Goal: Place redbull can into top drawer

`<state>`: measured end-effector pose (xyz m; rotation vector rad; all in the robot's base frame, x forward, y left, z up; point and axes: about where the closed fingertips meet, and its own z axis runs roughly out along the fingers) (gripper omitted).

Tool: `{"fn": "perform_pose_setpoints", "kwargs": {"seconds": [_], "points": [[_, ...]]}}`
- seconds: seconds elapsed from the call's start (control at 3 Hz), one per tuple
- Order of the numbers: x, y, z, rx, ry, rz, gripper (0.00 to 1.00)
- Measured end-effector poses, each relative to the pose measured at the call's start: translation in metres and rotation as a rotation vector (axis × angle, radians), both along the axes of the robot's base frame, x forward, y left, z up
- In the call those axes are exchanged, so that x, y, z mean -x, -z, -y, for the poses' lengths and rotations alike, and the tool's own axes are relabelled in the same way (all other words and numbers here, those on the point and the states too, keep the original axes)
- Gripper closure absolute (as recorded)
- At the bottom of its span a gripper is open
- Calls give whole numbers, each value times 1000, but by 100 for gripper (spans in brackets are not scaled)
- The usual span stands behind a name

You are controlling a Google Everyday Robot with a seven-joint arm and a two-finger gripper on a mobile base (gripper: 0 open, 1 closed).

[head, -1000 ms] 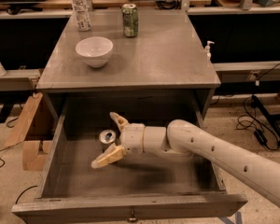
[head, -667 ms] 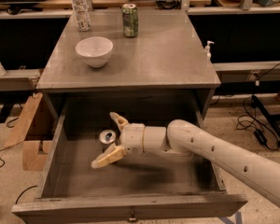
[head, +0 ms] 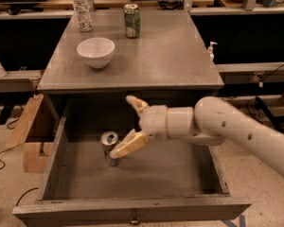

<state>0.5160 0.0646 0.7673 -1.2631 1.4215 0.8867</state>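
The redbull can (head: 109, 148) stands upright on the floor of the open top drawer (head: 132, 206), left of its middle, with its shiny pull-tab top showing. My gripper (head: 125, 126) is open just right of the can, above the drawer floor. Its lower finger (head: 128, 145) lies against or just in front of the can's right side. Its upper finger (head: 135, 104) points up toward the table edge. The can is not between the fingers. My arm reaches in from the right. The drawer's small knob (head: 134, 217) shows at the bottom of the front panel.
On the grey table top (head: 165, 56) stand a white bowl (head: 96, 51), a green can (head: 131, 20) and a clear plastic bottle (head: 81, 8). A cardboard box (head: 31, 136) sits on the floor left of the drawer. A small pump bottle (head: 210, 49) is by the table's right edge.
My gripper has drawn back to the right and upward. The can stays upright in the drawer. The view has not shifted.
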Motion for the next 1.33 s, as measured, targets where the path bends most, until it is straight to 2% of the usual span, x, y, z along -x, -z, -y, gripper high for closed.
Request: {"fn": "perform_pose_setpoints", "kwargs": {"seconds": [0.33, 0.67, 1.0, 1.33], "points": [[-6, -67, 41, 88, -11, 45, 0], [-28, -123, 81, 96, -14, 95, 0], [-63, -175, 112, 29, 21, 168, 0], [-93, -240, 135, -28, 69, 272, 0]]}}
